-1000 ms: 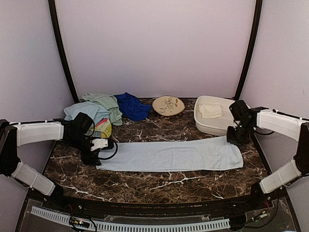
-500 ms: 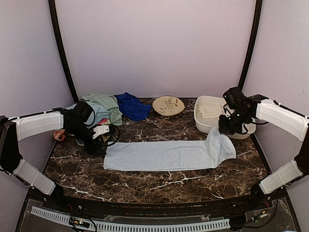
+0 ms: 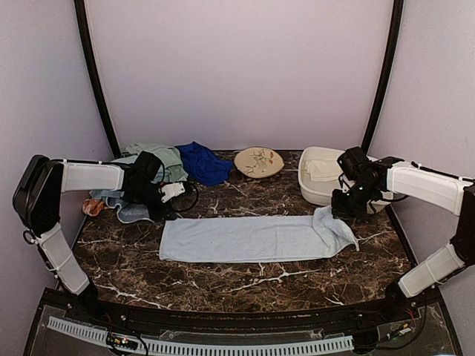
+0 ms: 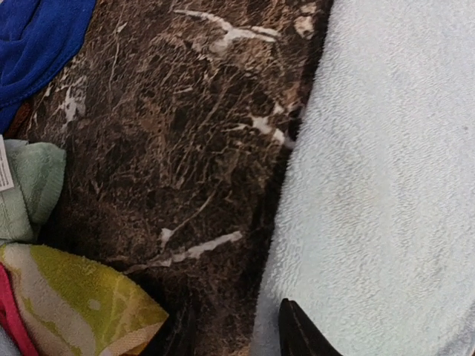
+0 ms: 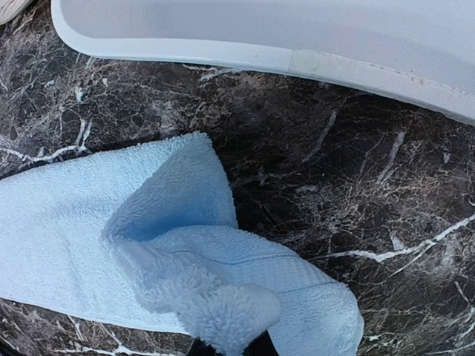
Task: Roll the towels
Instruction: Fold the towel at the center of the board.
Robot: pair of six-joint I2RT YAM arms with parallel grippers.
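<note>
At the right gripper (image 5: 226,345): clamped shut on the light blue towel (image 3: 252,239).
Held its end up beside the white tub (image 3: 315,194), with the rest flat on the marble table (image 3: 223,285); held the left gripper (image 4: 234,335) part-open, empty, near the towel pile (image 3: 159,159).

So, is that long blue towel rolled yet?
No. The towel lies spread flat; only its right end is lifted, pinched in the right claw.

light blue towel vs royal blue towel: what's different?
The light blue towel lies spread in a long strip mid-table; the royal blue towel sits bunched at the back. The right gripper pinches the light one's end up; nothing holds the royal one. Both rest on the table.
</note>
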